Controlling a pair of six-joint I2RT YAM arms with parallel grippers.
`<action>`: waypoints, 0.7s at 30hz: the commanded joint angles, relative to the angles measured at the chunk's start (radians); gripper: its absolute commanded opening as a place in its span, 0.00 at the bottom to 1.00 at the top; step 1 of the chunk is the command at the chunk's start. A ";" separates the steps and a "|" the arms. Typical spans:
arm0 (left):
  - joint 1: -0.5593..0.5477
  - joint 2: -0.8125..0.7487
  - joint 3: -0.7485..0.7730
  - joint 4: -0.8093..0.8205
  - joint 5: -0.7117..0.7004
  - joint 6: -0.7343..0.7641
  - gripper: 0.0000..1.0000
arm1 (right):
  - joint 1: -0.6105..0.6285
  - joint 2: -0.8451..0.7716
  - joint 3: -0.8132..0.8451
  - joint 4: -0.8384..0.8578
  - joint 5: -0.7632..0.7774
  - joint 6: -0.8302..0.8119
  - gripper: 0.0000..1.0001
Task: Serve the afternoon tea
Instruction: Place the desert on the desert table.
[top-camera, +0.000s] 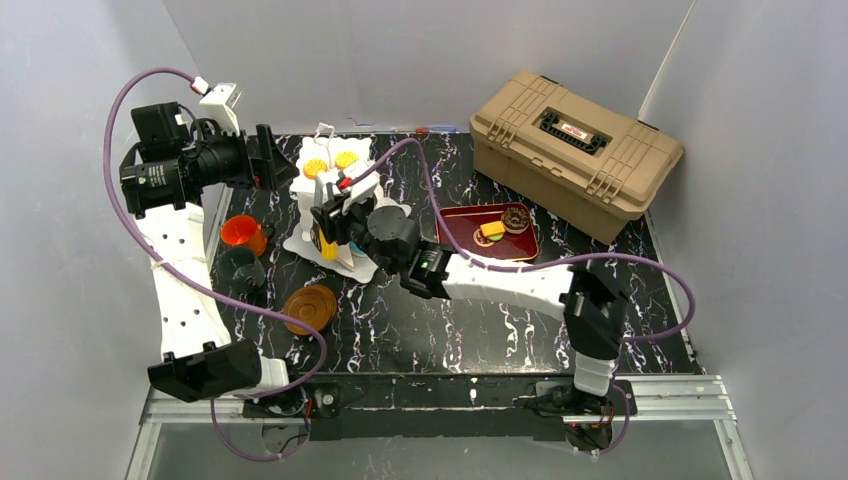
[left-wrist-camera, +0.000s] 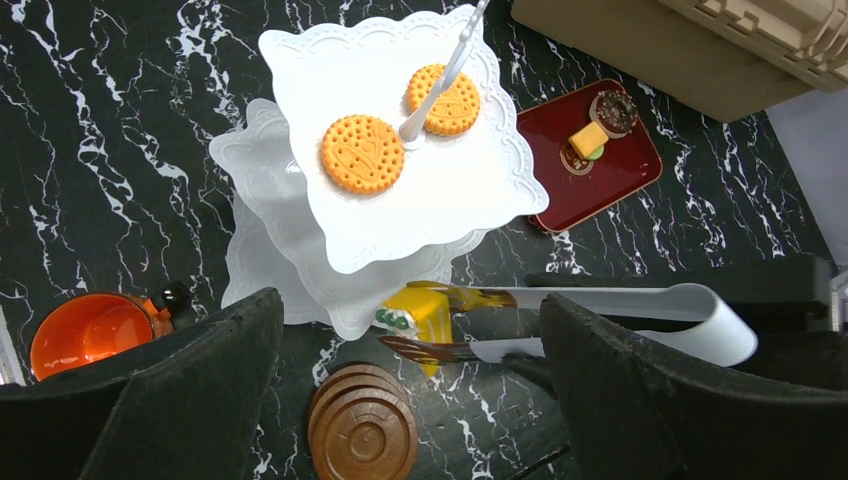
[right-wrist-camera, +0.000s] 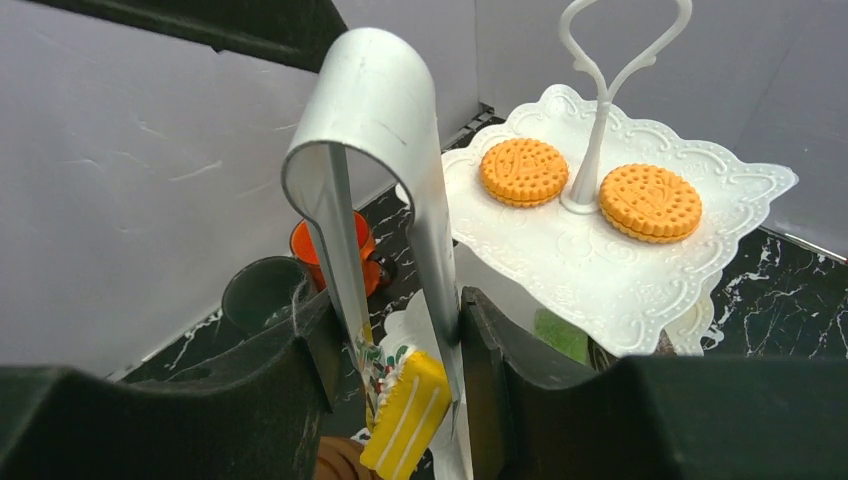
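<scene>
The white three-tier stand (top-camera: 300, 185) stands at the back left, with two orange biscuits (top-camera: 315, 167) on its top plate (left-wrist-camera: 400, 220). My right gripper (top-camera: 338, 222) is shut on the metal tongs (right-wrist-camera: 380, 150). The tongs pinch a yellow cake slice (right-wrist-camera: 405, 415) at the front edge of the stand's lower plates (left-wrist-camera: 425, 312). My left gripper (top-camera: 268, 160) is open and empty, high beside the stand's left side. The orange cup (top-camera: 240, 232), the dark cup (top-camera: 240, 268) and a stack of brown saucers (top-camera: 310, 308) sit left of and in front of the stand.
A red tray (top-camera: 470, 216) right of the stand holds a chocolate donut (top-camera: 516, 218) and a small yellow-topped pastry (top-camera: 490, 232). The tan toolbox (top-camera: 575, 150) fills the back right. Grey walls close in on three sides. A green pastry (right-wrist-camera: 560, 335) shows under the top plate.
</scene>
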 joint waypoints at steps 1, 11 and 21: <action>0.018 -0.016 0.021 -0.015 0.038 0.015 0.98 | -0.001 0.022 -0.010 0.294 0.053 -0.097 0.01; 0.027 -0.012 0.005 -0.013 0.061 0.009 0.98 | -0.001 0.046 -0.086 0.530 0.160 -0.116 0.01; 0.030 -0.022 -0.025 -0.003 0.069 0.012 0.98 | 0.004 0.130 -0.145 0.801 0.378 -0.092 0.05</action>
